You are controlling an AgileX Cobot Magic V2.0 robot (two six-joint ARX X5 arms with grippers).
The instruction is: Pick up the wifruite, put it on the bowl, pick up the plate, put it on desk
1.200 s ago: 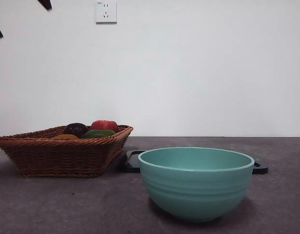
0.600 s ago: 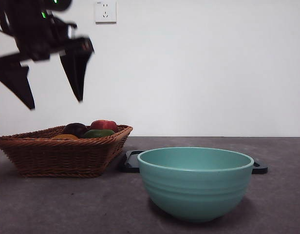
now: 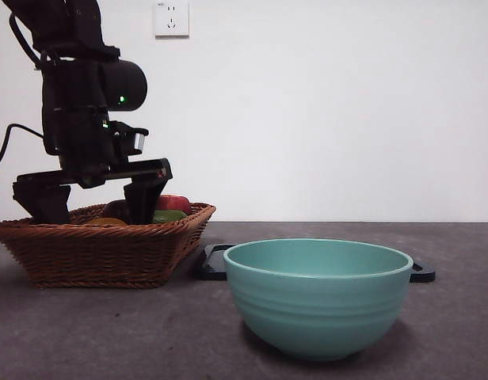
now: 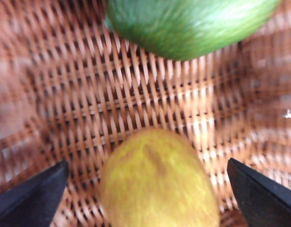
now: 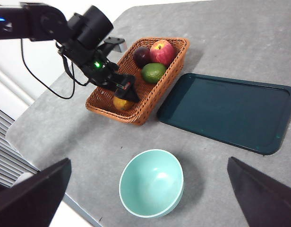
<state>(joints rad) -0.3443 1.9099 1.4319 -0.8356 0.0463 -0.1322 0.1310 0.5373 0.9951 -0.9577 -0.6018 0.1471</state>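
Note:
The wifruite [image 4: 157,184], a dull tan-yellow fruit, lies on the weave of the wicker basket [image 3: 93,253]. My left gripper [image 4: 147,163] is lowered into the basket and open, one jaw on each side of the fruit without touching it. From above, the wifruite [image 5: 121,103] sits in the basket's near corner under the left gripper [image 5: 124,94]. The teal bowl [image 3: 318,305] stands empty on the desk [image 3: 109,332]. Behind it lies the dark green plate [image 5: 228,111], a flat tray. My right gripper [image 5: 149,161] hangs open high above the bowl [image 5: 151,183].
A green fruit [image 4: 188,23] lies just beyond the wifruite. A dark purple fruit [image 5: 141,56] and a red apple [image 5: 160,51] fill the basket's far end. The plate's edge [image 3: 216,261] is close to the basket's side. A wall socket [image 3: 172,17] is on the back wall.
The left arm has come down from the top left corner into the basket, its open jaws now at fruit level. Bowl, plate and basket have not moved.

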